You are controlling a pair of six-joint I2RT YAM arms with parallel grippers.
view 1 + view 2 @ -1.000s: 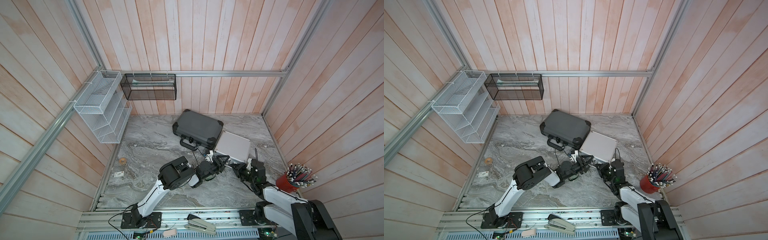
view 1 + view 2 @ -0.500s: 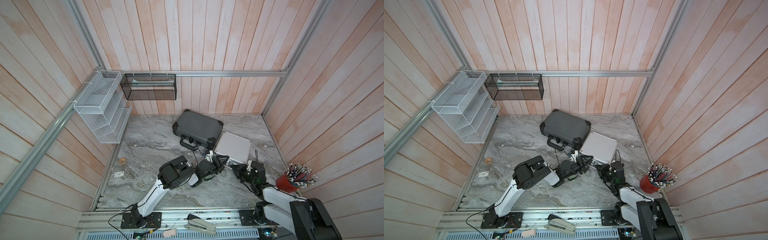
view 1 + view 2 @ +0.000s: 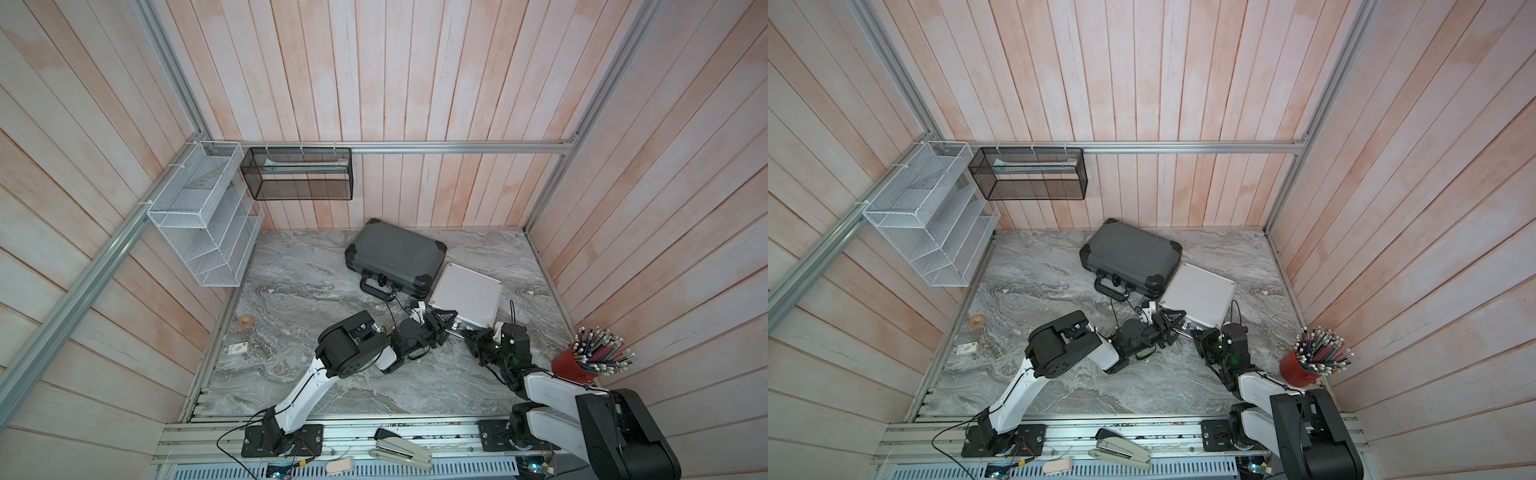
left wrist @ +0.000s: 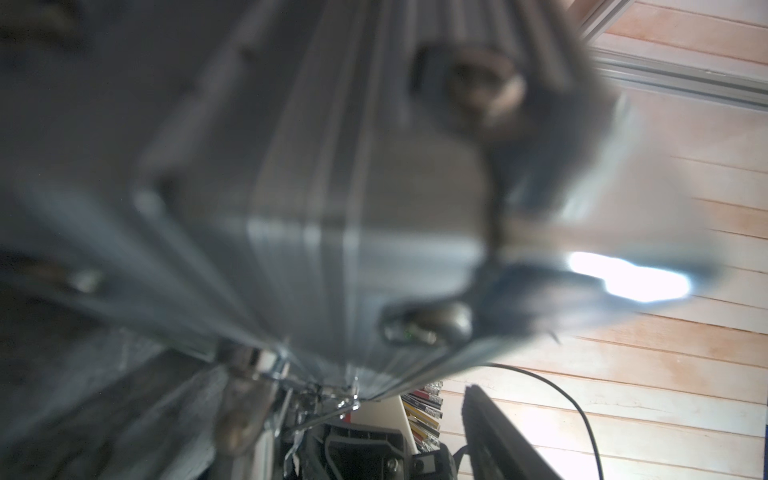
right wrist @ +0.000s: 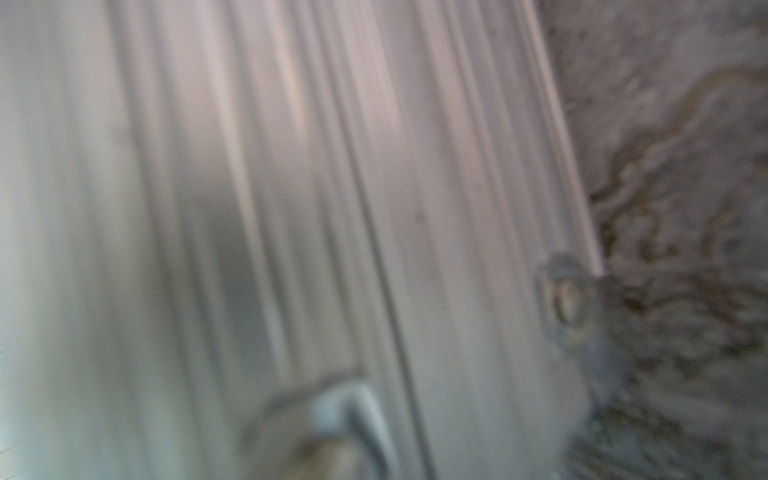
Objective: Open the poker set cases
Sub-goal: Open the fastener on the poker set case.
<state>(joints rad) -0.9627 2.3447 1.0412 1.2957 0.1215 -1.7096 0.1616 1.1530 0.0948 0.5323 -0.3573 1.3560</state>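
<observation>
Both poker set cases lie shut on the marble table. The larger dark grey case (image 3: pixel 395 253) (image 3: pixel 1129 253) is at the back, its handle toward me. The smaller ribbed silver case (image 3: pixel 465 295) (image 3: pixel 1198 295) sits to its right, touching it. My left gripper (image 3: pixel 446 322) (image 3: pixel 1177 322) is at the silver case's front edge with its jaws apart. In the left wrist view that blurred front side (image 4: pixel 374 249) fills the frame, with one dark finger (image 4: pixel 498 432) beside it. My right gripper (image 3: pixel 469 334) (image 3: pixel 1200 334) is shut at the same edge; the right wrist view shows mostly the blurred ribbed side (image 5: pixel 291 208).
On the left wall hangs a white mesh rack (image 3: pixel 203 216), and on the back wall a black mesh basket (image 3: pixel 297 174). A red cup of pencils (image 3: pixel 582 365) stands at the right. A tape roll (image 3: pixel 245 322) and a small card (image 3: pixel 237 349) lie left. A stapler (image 3: pixel 401 451) rests on the front rail.
</observation>
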